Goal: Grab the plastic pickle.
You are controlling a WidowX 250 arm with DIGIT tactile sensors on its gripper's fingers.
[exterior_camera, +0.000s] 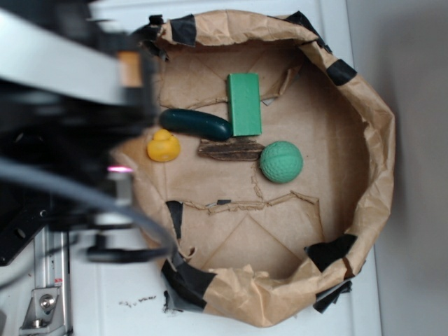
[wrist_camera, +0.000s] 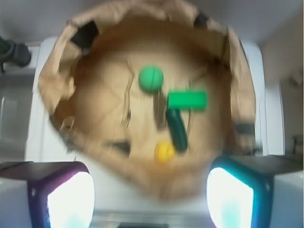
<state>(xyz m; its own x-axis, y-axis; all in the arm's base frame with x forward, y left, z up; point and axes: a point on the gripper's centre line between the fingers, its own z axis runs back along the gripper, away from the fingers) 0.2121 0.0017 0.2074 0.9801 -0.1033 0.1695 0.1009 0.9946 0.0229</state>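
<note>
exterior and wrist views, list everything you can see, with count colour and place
plastic pickle: 1, dark teal-green, in the paper bowl, one end against the block, the duck just beside its other end
block: 1, light green, rectangular, lying flat beside the pickle
duck: 1, yellow, nearest the arm
ball: 1, light green, dimpled, apart from the block
bark-like strip: 1, brown, flat, between the pickle and the ball
paper bowl: 1, brown crumpled paper with black tape patches, on a white surface
arm: 1, black and grey, blurred, at the edge of the bowl in the exterior view
claw: 1, two fingers with pale pads, spread wide, holding nothing, well short of the pickle
</note>
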